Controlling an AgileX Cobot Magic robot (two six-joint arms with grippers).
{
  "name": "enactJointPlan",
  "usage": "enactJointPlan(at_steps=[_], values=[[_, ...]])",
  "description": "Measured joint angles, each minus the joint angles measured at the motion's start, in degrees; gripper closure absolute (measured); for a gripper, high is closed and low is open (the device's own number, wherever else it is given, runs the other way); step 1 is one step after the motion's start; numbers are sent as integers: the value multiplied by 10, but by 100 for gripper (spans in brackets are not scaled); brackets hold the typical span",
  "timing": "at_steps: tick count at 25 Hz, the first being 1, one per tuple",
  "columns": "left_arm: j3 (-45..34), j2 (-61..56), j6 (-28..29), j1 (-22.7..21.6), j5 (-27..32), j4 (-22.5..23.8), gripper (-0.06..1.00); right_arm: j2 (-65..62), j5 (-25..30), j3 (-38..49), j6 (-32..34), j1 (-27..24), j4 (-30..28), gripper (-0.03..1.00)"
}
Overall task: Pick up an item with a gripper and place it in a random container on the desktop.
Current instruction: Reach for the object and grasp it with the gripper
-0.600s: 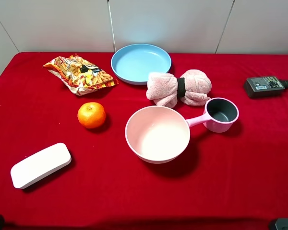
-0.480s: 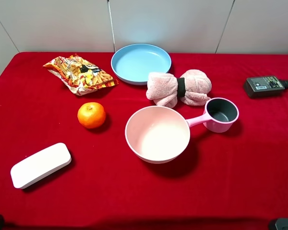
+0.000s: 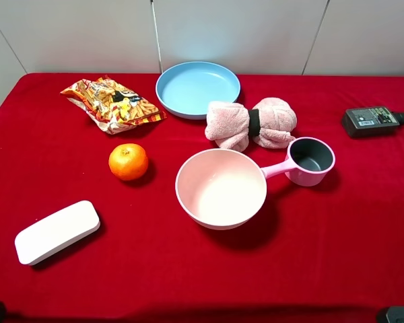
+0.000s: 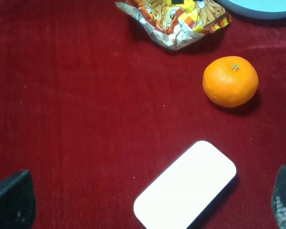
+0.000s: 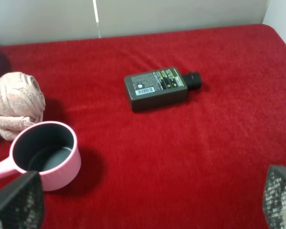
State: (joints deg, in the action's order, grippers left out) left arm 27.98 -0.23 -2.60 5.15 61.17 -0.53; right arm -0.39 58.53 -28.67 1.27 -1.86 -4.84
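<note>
The dark flat bottle (image 3: 374,121) with a black cap lies on the red cloth (image 3: 323,256) at the far right; it also shows in the right wrist view (image 5: 158,88). The light-blue plate (image 3: 197,87) sits empty at the back middle. My left gripper (image 4: 148,202) is open and empty, well up at the near left above the white case. My right gripper (image 5: 148,198) is open and empty at the near right, well short of the bottle. In the exterior view only dark bits of the arms show at the bottom corners.
A pink bowl (image 3: 220,188) stands in the middle, with a pink handled cup (image 3: 310,161) to its right. A rolled pink towel (image 3: 252,124) lies behind them. An orange (image 3: 128,161), a snack bag (image 3: 111,102) and a white case (image 3: 57,231) are on the left.
</note>
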Motion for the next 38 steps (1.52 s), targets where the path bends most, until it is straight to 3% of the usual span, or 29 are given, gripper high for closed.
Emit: enactJointPlan(at_steps=[18, 30, 38], values=[[0, 0, 0, 0, 0, 0, -5, 20, -4, -29, 0, 0, 1, 28], [0, 0, 0, 0, 0, 0, -5, 264, -14, -146, 4, 0, 2, 28], [0, 0, 0, 0, 0, 0, -5, 425, -18, -230, 65, 0, 2, 28]])
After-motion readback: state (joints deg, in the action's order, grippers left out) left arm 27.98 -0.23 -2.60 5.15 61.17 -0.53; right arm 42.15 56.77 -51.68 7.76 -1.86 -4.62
